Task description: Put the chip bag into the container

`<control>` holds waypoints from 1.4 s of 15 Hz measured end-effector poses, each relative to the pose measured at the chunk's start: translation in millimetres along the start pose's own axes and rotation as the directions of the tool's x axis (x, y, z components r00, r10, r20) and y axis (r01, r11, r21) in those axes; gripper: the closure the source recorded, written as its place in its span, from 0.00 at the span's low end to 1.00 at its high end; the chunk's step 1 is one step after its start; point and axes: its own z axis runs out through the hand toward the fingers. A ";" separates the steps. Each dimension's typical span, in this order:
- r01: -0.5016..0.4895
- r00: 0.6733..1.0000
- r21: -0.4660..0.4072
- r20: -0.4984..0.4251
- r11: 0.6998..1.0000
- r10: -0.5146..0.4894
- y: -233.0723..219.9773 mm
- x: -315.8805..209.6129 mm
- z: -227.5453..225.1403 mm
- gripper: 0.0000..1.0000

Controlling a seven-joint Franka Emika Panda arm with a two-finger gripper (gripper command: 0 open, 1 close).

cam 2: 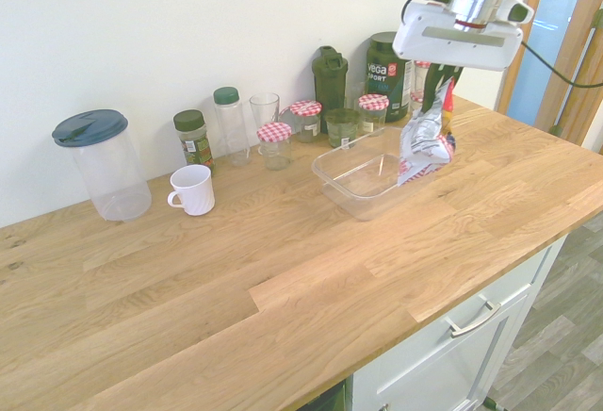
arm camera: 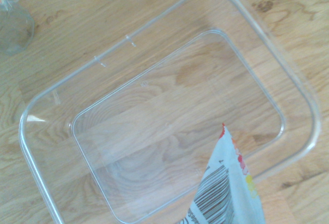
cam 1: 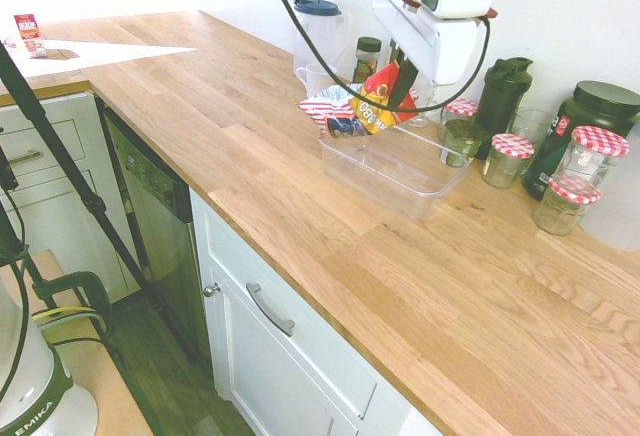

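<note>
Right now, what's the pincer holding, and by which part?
The chip bag, pinched at its top edge by the shut pincer; it hangs above the clear container.

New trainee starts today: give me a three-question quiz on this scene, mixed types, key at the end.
1. True or false: the chip bag already lies flat inside the clear container.
2. What holds the bag? A) nothing B) the gripper C) the white mug
3. Fill in: the container is ____ of items.

Key:
1. False; the bag hangs over the container's edge.
2. B; it is shut on the bag's top.
3. Empty.
</note>
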 end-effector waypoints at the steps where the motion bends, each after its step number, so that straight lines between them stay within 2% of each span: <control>1: 0.007 1.000 -0.011 0.003 1.000 -0.007 -10.6 -6.5 10.8 1.00; 5: 0.006 1.000 -0.060 0.011 0.998 -0.005 -39.0 -16.5 57.3 1.00; 9: -0.006 1.000 -0.087 0.006 0.996 0.006 -47.3 -12.1 73.4 1.00; 10: -0.007 1.000 -0.092 0.010 0.996 0.008 -48.6 -10.8 74.5 0.00; 16: -0.059 0.997 -0.148 0.036 0.987 0.065 -50.8 23.7 109.9 0.00; 21: -0.077 0.996 -0.145 0.034 0.986 0.083 -48.1 41.8 108.7 0.00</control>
